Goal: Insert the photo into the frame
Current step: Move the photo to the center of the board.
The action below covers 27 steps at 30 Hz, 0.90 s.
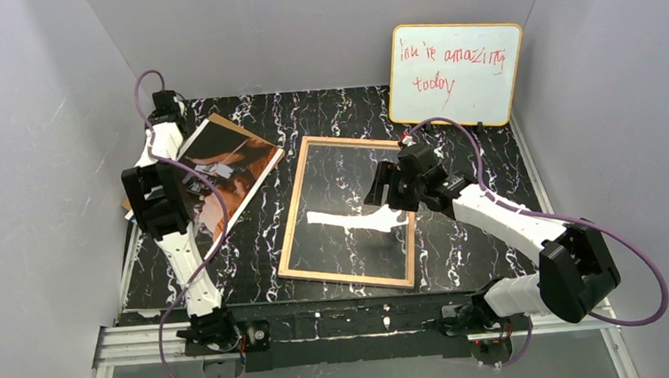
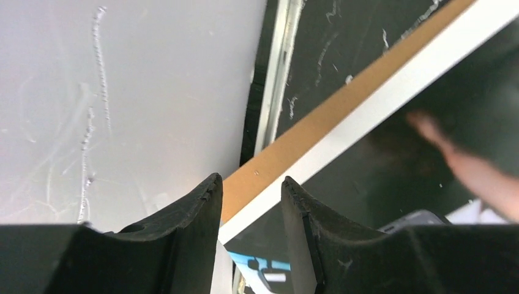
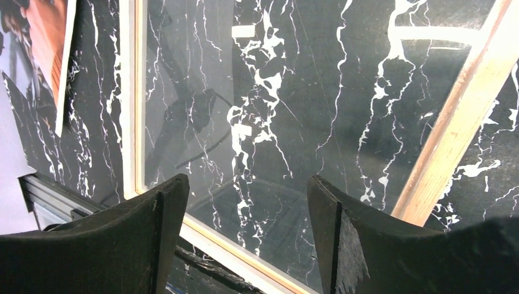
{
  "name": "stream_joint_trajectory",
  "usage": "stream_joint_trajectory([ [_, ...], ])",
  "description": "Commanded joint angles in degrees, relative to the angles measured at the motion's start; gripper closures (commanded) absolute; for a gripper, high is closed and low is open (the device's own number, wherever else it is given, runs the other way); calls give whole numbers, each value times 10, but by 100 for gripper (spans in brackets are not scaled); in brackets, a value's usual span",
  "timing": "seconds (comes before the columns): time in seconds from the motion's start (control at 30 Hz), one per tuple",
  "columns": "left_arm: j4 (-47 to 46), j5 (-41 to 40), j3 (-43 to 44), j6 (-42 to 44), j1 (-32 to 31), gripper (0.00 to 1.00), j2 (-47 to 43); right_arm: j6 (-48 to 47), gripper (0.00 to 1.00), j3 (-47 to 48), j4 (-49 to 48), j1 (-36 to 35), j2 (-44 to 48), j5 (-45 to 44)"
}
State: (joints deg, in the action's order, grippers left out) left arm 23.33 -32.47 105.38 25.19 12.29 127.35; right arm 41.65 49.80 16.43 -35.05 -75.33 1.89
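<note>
The frame (image 1: 293, 218) lies flat in the middle of the table, tan wood back up, with the marble showing through its clear pane. The photo (image 1: 231, 161), dark with orange-brown tones and a white border, lies at the left on a brown backing board (image 1: 247, 131). My left gripper (image 1: 179, 120) is at the photo's far-left edge. In the left wrist view its jaws (image 2: 251, 190) stand apart astride the board's edge (image 2: 318, 119) and the photo's white border (image 2: 379, 104). My right gripper (image 1: 384, 190) hangs open and empty over the frame's pane (image 3: 245, 196), between the rails (image 3: 453, 122).
An orange-rimmed whiteboard (image 1: 455, 74) with red writing leans against the back wall at the right. Grey walls close in the table on the left, back and right. A metal rail (image 1: 349, 326) runs along the near edge. The photo's corner shows in the right wrist view (image 3: 43, 49).
</note>
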Motion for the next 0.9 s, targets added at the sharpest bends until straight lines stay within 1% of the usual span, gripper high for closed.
stream_joint_trajectory([
  [0.0, -19, -55, -13, -8, 3, 62, 38, 4, 21, -2, -16, -5, 9, -3],
  [0.17, -82, -70, -128, 19, 6, 64, 21, 0, 21, -3, -14, -5, 12, -8],
  [0.3, -106, -73, -175, 26, 16, 65, 14, 1, 21, 0, -18, -7, 8, -5],
  [0.4, -93, -48, -203, 37, 17, 65, 9, 1, 21, 6, -17, -10, 6, -10],
  [0.5, -23, 19, -218, 24, 17, 65, 6, 2, 21, 10, -19, -13, 3, -13],
  [0.6, 52, 111, -247, 14, 12, 65, -5, 4, 21, 12, -26, -17, -5, -14],
  [0.73, 103, 197, -303, 33, -9, 66, -34, 7, 20, 11, -32, -27, -15, -15],
  [0.8, 150, 258, -306, 41, -12, 66, -41, 7, 20, 9, -34, -30, -16, -32],
  [0.87, 181, 294, -291, 46, -10, 66, -47, 7, 20, 8, -34, -31, -17, -35],
])
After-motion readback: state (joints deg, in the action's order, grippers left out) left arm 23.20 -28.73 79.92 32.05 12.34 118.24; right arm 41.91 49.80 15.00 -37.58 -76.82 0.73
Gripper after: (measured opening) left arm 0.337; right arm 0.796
